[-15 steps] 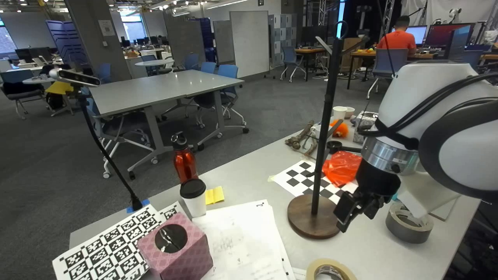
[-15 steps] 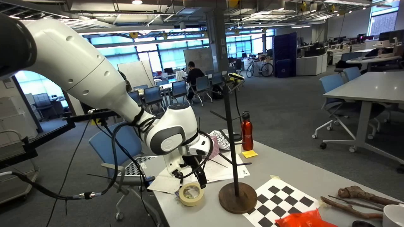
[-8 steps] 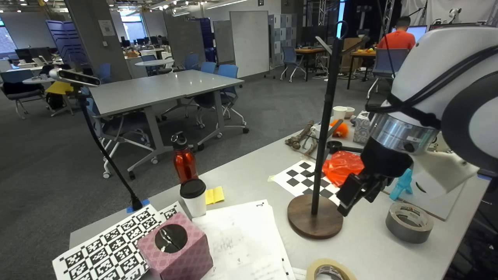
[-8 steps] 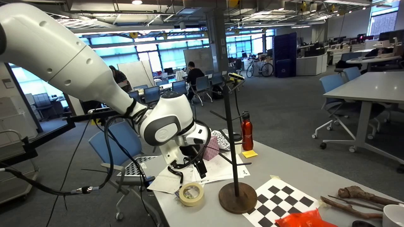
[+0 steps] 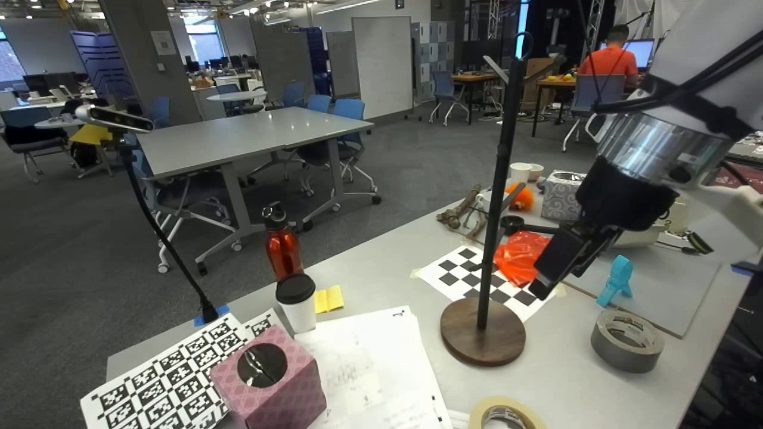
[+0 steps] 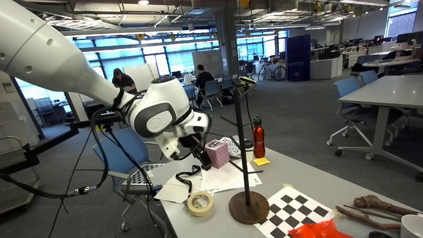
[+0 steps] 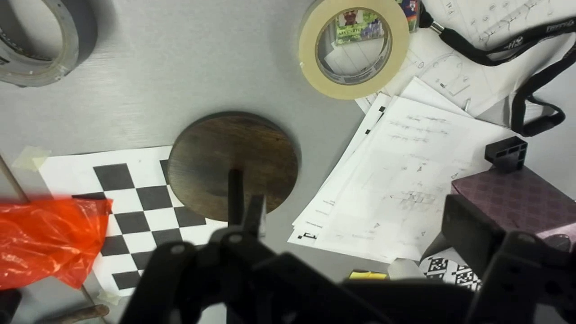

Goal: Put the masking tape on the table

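Wrist view and both exterior views alike show the table (image 5: 381, 280), a wide grey-white top strewn with odds and ends. The white robot arm (image 6: 72, 69) reaches in over it, from the upper left in an exterior view. A dark stand (image 5: 500, 173) rises upright from a round brown base (image 7: 202, 148), which overlaps the edge of a checkerboard sheet (image 6: 294, 213). Near the base lie loose papers (image 5: 363, 357), with a pink tissue box (image 5: 286, 396) at their edge. A crumpled red plastic bag (image 5: 518, 259) partly covers the checkerboard. The gripper (image 7: 355, 220) hangs in the air above the table, its fingers spread wide, papers showing through the gap in the wrist view. A red bottle (image 5: 283, 253) stands upright just beside a white cup (image 5: 298, 313) with a black lid. A thick grey tape roll (image 5: 623, 359) rests on its side face near a blue clip (image 5: 617, 280). The masking tape (image 7: 355, 91), a cream ring, sits on the table near the stand's base and apart from the gripper. It laps over papers and a badge (image 7: 360, 31), both seen through its hole; I cannot tell whether it lies quite level. A black lanyard (image 7: 468, 50) curls beside it. Yellow sticky notes (image 5: 329, 299) lie near the cup.
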`<state>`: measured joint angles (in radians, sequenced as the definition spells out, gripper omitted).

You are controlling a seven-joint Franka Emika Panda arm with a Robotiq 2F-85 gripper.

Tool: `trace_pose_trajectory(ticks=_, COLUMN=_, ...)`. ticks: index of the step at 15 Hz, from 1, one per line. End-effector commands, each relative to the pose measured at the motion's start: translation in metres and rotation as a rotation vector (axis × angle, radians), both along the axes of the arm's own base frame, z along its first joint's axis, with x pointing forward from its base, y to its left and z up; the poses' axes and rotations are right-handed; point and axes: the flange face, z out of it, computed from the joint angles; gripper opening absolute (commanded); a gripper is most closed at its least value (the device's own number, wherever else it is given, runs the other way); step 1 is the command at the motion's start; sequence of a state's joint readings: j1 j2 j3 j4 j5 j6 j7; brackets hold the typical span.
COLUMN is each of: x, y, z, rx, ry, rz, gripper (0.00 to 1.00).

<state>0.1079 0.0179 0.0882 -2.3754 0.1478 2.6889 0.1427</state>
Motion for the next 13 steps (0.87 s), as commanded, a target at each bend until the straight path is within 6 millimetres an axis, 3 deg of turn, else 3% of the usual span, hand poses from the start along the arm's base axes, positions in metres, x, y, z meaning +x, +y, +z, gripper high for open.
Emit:
trace_pose_trajectory(ticks=1, x=-0.019, y=-0.002, z=0.020, rx=-0.008, ry=0.000, rz=0.010, gripper=1.00)
trace_pose_trajectory(ticks=2, x=-0.024, y=-0.002, z=0.022, rx=-0.011, ry=0.012, rz=0.008, gripper=1.00)
trace_pose_trajectory(ticks=3, x=-0.009, y=-0.001, z=0.014, rx=-0.002, ry=0.002, rz=0.003, gripper=1.00)
trace_pose_trajectory(ticks=13, x=-0.017, y=-0.002, z=0.018, rx=-0.004, ry=0.007, rz=0.005, gripper=1.00)
